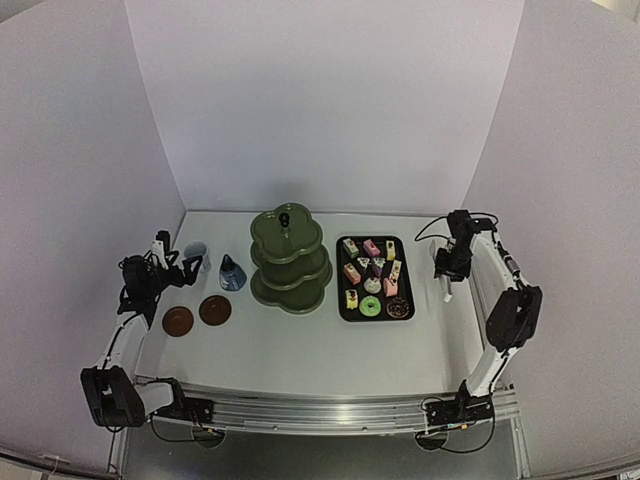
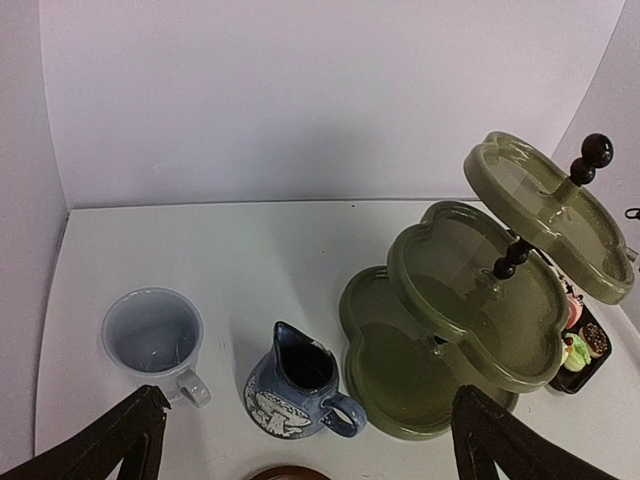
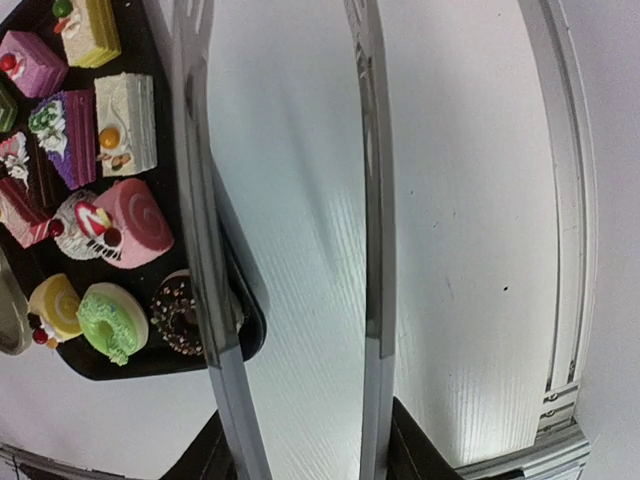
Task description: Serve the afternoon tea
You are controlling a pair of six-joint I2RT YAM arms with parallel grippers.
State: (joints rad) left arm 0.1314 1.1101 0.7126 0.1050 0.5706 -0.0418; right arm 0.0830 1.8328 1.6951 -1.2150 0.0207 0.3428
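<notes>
Left arm (image 1: 118,342), right arm (image 1: 513,318), white links, black joint housings and bases, thin black cables (image 1: 428,228), left gripper (image 1: 183,266) fingers (image 2: 125,440) black, tapered.

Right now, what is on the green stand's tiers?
Nothing shows on any tier of the stand: every visible surface is bare. The upper tiers cover parts of the lower ones, so those parts are unseen.

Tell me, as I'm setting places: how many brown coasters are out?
2: left coaster in front of the cup, right coaster in front of the blue jug.
</notes>
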